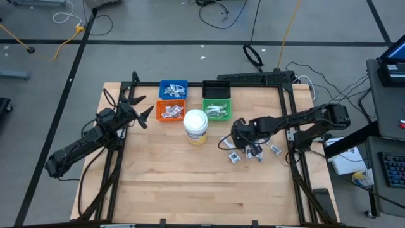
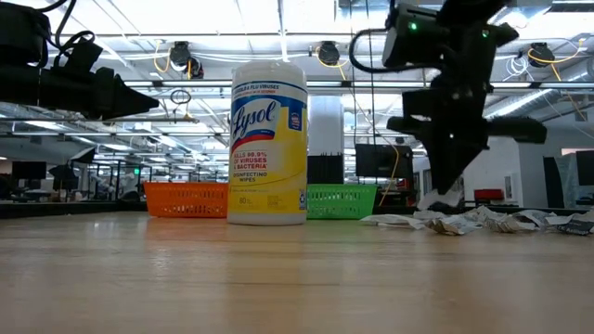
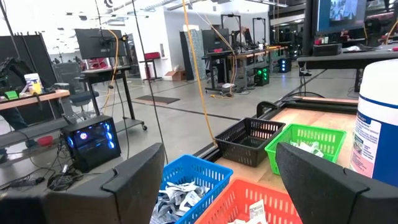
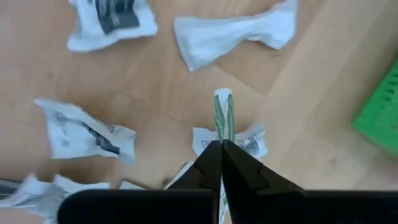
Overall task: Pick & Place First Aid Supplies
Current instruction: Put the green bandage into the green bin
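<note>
Right gripper (image 4: 221,144): closed tip to tip, pinching the end of 1 thin green-and-white wrapped strip (image 4: 223,115) that sticks out straight ahead of the fingertips. The grip is at the very end, probably because the strip lies too flat to take by its middle.
Height: in the low view the right gripper (image 2: 444,190) hangs just above the scattered pile (image 2: 483,221), so I judge the strip barely lifted, if at all.
Loose supplies: below and around the closed tips lie more white packets: a crumpled one with dark print (image 4: 84,130) to 1 side, a twisted white one (image 4: 233,34) beyond the strip, another dark-marked square (image 4: 112,18) farther off. All lie flat on the wooden table (image 1: 164,177), some apart, others touching or overlapping.
Bins: green bin (image 1: 216,109), orange bin (image 1: 171,111), blue bin (image 1: 173,88) and black bin (image 1: 216,89) sit well away from the right gripper, past the white-lidded jar (image 1: 195,125); 3 already hold packets, the black one looks empty.
Left gripper (image 1: 143,114): fingers spread wide, holding nothing, waiting just beside the orange bin.
Step in hand: securing 1 strip from the pile.
Next move: likely a lift and carry toward a bin; the thin end-grip could slip.
</note>
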Robot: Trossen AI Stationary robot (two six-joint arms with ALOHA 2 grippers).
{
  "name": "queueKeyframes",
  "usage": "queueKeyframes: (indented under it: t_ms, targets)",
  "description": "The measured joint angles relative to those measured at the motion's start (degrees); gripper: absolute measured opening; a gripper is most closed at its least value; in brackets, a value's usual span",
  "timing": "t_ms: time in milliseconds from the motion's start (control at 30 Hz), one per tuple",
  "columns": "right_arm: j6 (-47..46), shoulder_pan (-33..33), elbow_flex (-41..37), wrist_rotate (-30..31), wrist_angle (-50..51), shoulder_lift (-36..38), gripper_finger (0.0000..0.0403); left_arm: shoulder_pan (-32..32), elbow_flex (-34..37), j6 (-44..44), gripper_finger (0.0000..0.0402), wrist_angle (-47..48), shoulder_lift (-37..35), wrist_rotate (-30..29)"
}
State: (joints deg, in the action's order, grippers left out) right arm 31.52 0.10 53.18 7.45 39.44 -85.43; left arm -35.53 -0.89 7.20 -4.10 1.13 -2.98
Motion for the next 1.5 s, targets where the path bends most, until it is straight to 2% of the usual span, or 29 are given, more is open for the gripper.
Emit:
queueKeyframes:
  t_ms: [233, 333, 467, 633, 1067, 1300, 1500]
  targets:
    - [-9.7, -1.0, 7.2, -2.1, 6.8, 0.0, 0.0001, 0.0, 0.0, 0.0, 0.031, 0.0, 0.0, 0.0]
    - [-15.5, -2.0, 9.5, -4.6, 7.3, 0.0, 0.0001, 0.0, 0.0, 0.0, 0.031, 0.0, 0.0, 0.0]
    - [-20.6, -3.0, 11.3, -4.8, 7.1, 0.0, 0.0001, 0.0, 0.0, 0.0, 0.031, 0.0, 0.0, 0.0]
    - [-18.1, -5.6, 12.7, -4.5, 4.4, -0.2, 0.0, 0.0, 0.0, 0.0, 0.031, 0.0, 0.0, 0.0]
    - [-8.4, -17.1, 19.3, -4.3, -6.5, -10.9, 0.0, 0.0, 0.0, 0.0, 0.031, 0.0, 0.0, 0.0]
    - [-7.8, -21.8, 23.6, -4.5, -8.4, -17.0, 0.0, 0.0, 0.0, 0.0, 0.031, 0.0, 0.0, 0.0]
    - [-6.7, -23.1, 26.4, -4.7, -9.5, -20.1, 0.0, 0.0, 0.0, 0.0, 0.031, 0.0, 0.0, 0.0]
